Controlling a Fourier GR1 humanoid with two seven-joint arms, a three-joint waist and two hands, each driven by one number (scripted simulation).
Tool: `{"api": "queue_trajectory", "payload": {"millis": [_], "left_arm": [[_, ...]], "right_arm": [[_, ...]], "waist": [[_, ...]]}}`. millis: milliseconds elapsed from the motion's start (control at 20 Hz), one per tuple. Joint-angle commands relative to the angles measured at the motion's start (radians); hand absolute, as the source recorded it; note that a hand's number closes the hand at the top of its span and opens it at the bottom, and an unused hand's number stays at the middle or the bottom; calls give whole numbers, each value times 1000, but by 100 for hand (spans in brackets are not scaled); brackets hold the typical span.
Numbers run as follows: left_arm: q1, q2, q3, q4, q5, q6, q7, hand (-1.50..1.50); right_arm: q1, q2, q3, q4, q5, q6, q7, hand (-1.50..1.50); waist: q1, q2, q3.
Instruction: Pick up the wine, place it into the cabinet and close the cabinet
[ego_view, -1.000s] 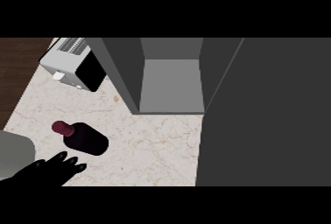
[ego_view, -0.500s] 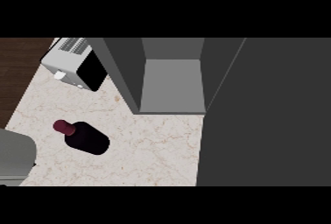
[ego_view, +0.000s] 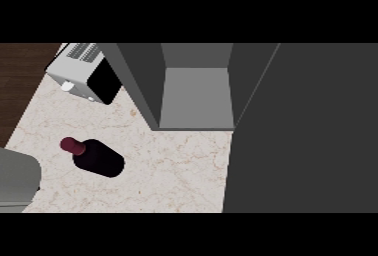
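Standing on the counter (ego_view: 170, 170), the wine (ego_view: 96, 157) has no hand near.

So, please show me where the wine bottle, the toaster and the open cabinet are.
wine bottle (ego_view: 100, 158), head view, on its dark body.
toaster (ego_view: 74, 67), head view, on its white top.
cabinet (ego_view: 193, 97), head view, on the grey shelf floor inside.

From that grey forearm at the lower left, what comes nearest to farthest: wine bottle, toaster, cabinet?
Measured from the forearm, since no hand shows:
1. wine bottle, just right of it on the counter.
2. toaster, upper left.
3. cabinet, open, top middle.
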Motion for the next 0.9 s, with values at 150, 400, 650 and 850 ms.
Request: {"api": "queue_trajectory", "payload": {"millis": [150,400,650,850], "left_arm": [[-64,-23,62,115,29,-23,67,-150],[-128,11,117,166,75,28,118,-150],[-258,32,101,267,80,83,157,-150],[-280,-12,81,338,16,40,183,-150]], "right_arm": [[-75,-21,-36,-116,-23,-29,149,-150],[-70,14,22,-92,43,-43,121,-150],[-79,2,-39,-73,-9,-23,98,-150],[-134,-32,-122,-156,-92,-34,235,-150]], "waist": [[-2,1,0],[-3,1,0],[-8,2,0],[-10,2,0]]}}
